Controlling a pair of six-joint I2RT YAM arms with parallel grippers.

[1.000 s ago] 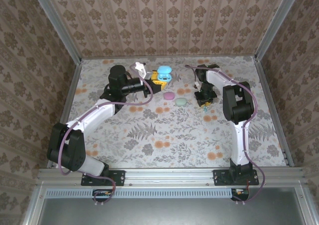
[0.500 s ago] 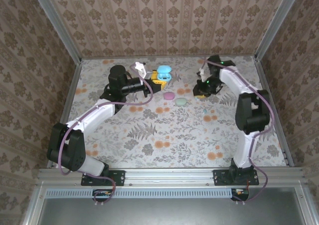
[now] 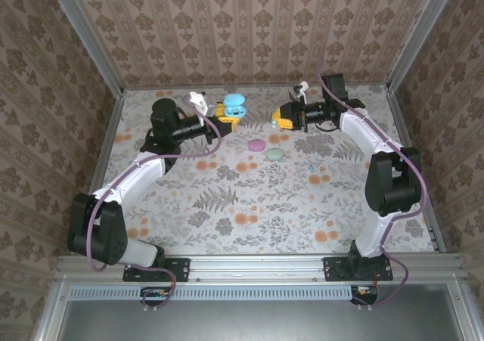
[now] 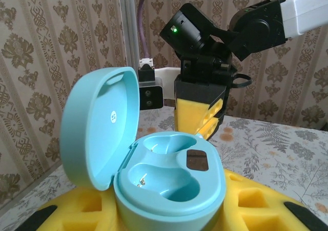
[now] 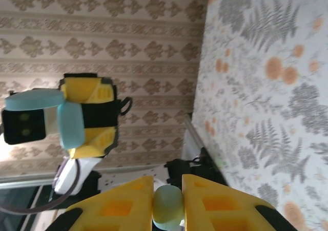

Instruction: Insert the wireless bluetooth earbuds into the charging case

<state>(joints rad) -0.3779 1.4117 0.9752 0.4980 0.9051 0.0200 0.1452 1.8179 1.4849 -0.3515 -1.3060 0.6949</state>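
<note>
Earbud (image 5: 168, 208), pale green, sat pinched between yellow pads (image 5: 123, 205) of right gripper (image 5: 168, 182); jaws clamped on it, bud poking out past tips. Right gripper held above table (image 3: 227, 197), facing left gripper (image 3: 224, 113). Left jaws closed on open teal charging case (image 4: 169, 185), lid (image 4: 97, 128) tipped back, wells (image 4: 159, 182) facing up. Bud apart from case, not yet seated. Pink case (image 3: 256, 144) and mint case (image 3: 274, 154) lay on table between arms.
</note>
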